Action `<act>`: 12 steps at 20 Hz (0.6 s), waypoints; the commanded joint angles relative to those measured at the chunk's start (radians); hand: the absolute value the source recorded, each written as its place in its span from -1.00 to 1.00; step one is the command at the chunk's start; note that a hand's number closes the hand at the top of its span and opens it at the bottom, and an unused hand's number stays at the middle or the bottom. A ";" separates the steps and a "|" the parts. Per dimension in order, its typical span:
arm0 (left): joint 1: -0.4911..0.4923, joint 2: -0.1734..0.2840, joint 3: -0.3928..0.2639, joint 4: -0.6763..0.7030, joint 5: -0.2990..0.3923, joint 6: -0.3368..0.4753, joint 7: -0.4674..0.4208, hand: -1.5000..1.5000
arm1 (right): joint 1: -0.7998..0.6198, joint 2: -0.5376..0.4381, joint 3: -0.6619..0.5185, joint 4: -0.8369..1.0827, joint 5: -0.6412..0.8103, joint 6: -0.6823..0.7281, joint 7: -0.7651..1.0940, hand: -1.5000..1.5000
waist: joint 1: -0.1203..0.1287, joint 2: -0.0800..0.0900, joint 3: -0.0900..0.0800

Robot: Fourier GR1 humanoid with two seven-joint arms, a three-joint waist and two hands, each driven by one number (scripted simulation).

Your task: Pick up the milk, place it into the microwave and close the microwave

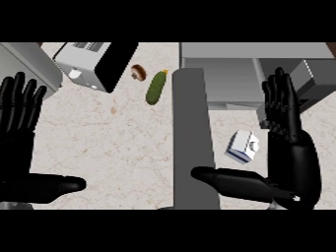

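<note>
Milk (243, 146), a small stiff carton probably light and smooth-sided, lies on the surface just beside the released right hand (290, 147), best pinched across its flat sides.

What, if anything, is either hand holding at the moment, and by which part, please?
Nothing is held. The left hand and right hand are both open with straight fingers; the milk lies on the counter just left of the right hand.
</note>
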 commanded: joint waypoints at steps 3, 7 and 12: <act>0.098 0.063 0.114 -0.114 0.159 -0.071 0.095 -1.00 | -0.023 0.007 0.129 -0.027 0.113 -0.121 0.158 -1.00 | -0.001 -0.003 -0.001; 0.158 0.074 0.164 -0.055 0.192 -0.131 -0.003 -1.00 | 0.043 0.008 0.216 -0.017 0.214 -0.211 0.170 -1.00 | -0.004 -0.002 -0.001; 0.219 0.052 0.165 -0.130 0.194 -0.153 0.000 -1.00 | 0.043 0.008 0.158 -0.002 0.241 -0.194 0.202 -1.00 | -0.005 -0.001 -0.001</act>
